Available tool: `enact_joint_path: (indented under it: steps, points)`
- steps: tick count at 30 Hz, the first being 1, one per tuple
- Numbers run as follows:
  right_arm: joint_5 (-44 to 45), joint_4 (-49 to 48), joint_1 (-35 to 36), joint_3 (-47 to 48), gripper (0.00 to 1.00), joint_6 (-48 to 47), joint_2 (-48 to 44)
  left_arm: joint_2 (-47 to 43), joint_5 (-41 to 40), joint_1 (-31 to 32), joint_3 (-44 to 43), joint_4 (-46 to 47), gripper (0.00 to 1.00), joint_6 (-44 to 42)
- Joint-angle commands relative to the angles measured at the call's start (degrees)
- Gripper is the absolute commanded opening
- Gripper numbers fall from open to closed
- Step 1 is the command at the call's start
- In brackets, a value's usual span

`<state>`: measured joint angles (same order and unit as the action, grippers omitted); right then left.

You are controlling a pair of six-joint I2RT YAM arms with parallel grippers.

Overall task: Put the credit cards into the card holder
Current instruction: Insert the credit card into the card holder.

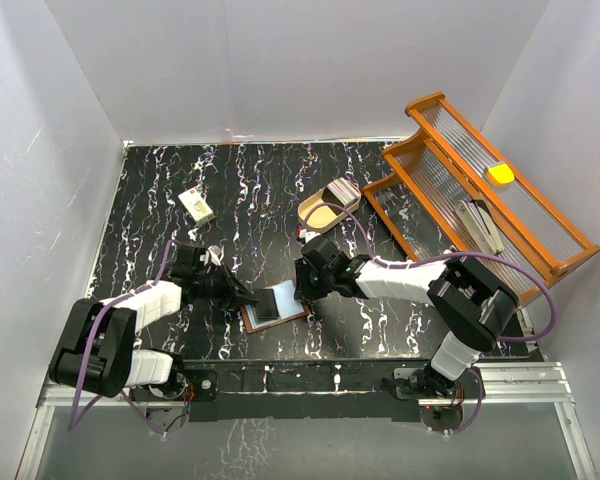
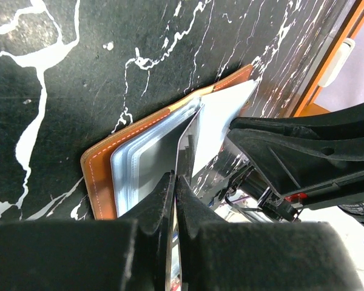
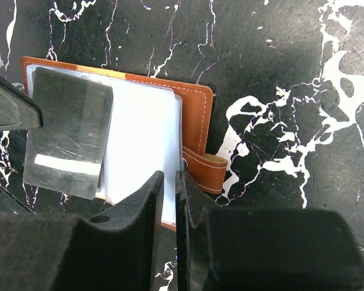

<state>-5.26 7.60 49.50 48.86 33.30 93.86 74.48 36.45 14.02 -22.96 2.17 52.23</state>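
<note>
Pinching a grey card (image 3: 67, 130) in my clenched left claw (image 2: 175, 177), I'm hovering it just above the open card holder (image 3: 194, 109), whose far edge my right claw (image 3: 177, 179) is gripping opposite.

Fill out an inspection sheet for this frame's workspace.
Surface: black marbled table.
Job's things: card holder lies open; grey card over its sleeves; more cards in the tray.
Clutter: beige tray, cream block, orange rack.
Grippers: left gripper shut on the grey card; right gripper apparently pinching the holder's sleeve edge.
Cables: purple cables loop along both arms.
Surroundings: white walls.
</note>
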Motion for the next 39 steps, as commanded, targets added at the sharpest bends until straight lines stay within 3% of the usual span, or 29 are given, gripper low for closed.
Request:
enact_joint_path:
  steps: [1,11,20,29,39]
  points:
    - [1.22,-2.43,0.27,-1.08,0.12,0.66,-0.67,1.7,0.46,0.05,-0.54,2.01,0.0,1.23]
    - [1.34,-3.1,0.38,-1.76,0.12,0.77,-0.7,0.12,2.98,0.52,-0.32,4.19,0.0,-0.44]
    - [2.09,-2.56,0.42,-1.98,0.12,0.71,-1.74,-3.1,0.19,0.56,-4.12,-8.42,0.0,-5.92]
    - [1.64,-2.5,0.43,-1.85,0.12,0.79,-1.88,-2.78,0.06,0.54,-5.13,-9.34,0.0,-5.3]
    - [1.84,-2.14,0.51,-2.11,0.12,1.25,-1.89,-0.27,1.64,0.49,-2.4,-2.2,0.0,-3.23]
